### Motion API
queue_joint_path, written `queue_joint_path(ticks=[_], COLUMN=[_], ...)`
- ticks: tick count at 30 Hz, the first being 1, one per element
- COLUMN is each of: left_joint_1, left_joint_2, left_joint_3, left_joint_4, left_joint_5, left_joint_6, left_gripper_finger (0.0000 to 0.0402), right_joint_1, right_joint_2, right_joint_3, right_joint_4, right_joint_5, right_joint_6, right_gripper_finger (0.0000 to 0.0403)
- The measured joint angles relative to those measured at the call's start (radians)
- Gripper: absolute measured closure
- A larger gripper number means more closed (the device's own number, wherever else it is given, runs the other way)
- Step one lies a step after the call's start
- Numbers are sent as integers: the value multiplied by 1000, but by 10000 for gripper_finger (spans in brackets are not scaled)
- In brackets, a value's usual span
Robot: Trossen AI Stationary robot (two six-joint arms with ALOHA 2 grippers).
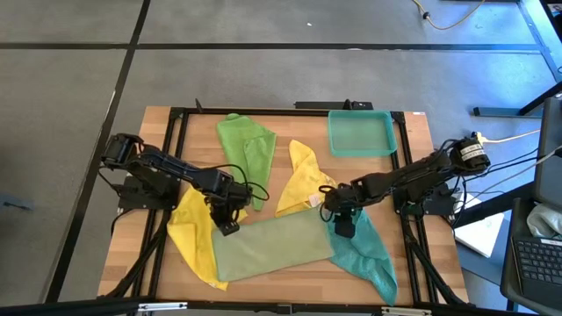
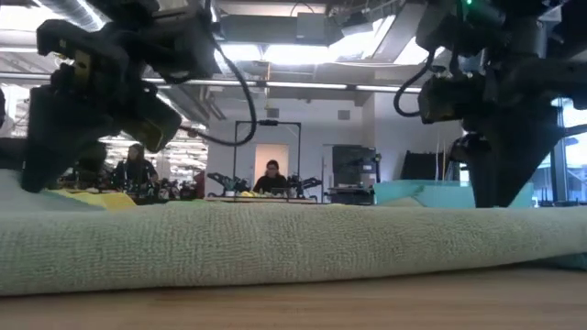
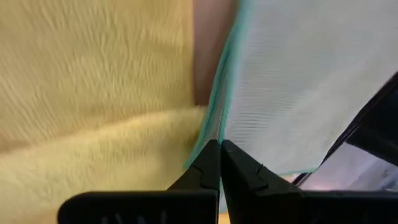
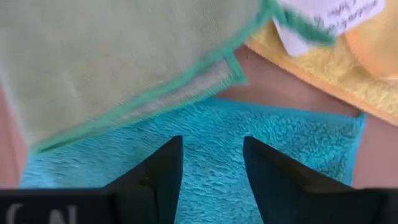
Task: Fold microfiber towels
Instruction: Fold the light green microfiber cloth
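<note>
Pale olive-green towel [image 1: 272, 246] lies folded into a long strip at the table's [image 1: 158, 123] front centre, overlapping a yellow towel [image 1: 195, 237] on the left and a teal towel [image 1: 369, 254] on the right. Left gripper [image 1: 228, 226] sits at the strip's left end — jaws pressed together, apparently pinching its edge. Right gripper [image 1: 342, 228] hovers at the right end over the teal towel — jaws spread, holding nothing. Bright green towel [image 1: 246, 145], second yellow towel [image 1: 303, 180] and teal tray [image 1: 361, 132] lie behind.

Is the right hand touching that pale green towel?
Apart. The right wrist view shows the right hand open over the teal towel, the pale green towel lying clear of it.
</note>
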Motion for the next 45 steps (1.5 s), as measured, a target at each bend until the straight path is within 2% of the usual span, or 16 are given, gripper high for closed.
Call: queue_joint_path(ticks=[6,10,12,18,22,25,31,34,39,45], left_joint_1=[5,5,2,-33,-50,-60,-63,-63,-63,-69], left_joint_2=[-17,-17,-17,-17,-17,-17,-17,-17,-22,-38], left_joint_3=[0,0,0,0,0,0,0,0,0,1], left_joint_4=[142,161,141,114,116,130,114,95,95,100], left_joint_5=[-43,-40,-23,2,-38,-48,-67,-72,-72,-104], left_joint_6=[-43,-56,-72,-102,-116,-124,-134,-151,-178,-213], left_gripper_finger=[401,401,401,401,400,379,290,260,251,252], right_joint_1=[0,4,26,101,122,125,125,125,155,193], right_joint_2=[-32,-33,-32,-32,-31,-31,-31,-31,-31,-23], right_joint_3=[28,33,33,32,32,32,32,32,12,-71], right_joint_4=[11,67,63,58,79,88,95,99,152,269], right_joint_5=[-2,-144,-179,-148,-92,-77,-80,-112,-155,-163], right_joint_6=[1,13,32,93,153,157,160,190,294,553], right_gripper_finger=[231,231,231,231,231,231,231,231,231,231])
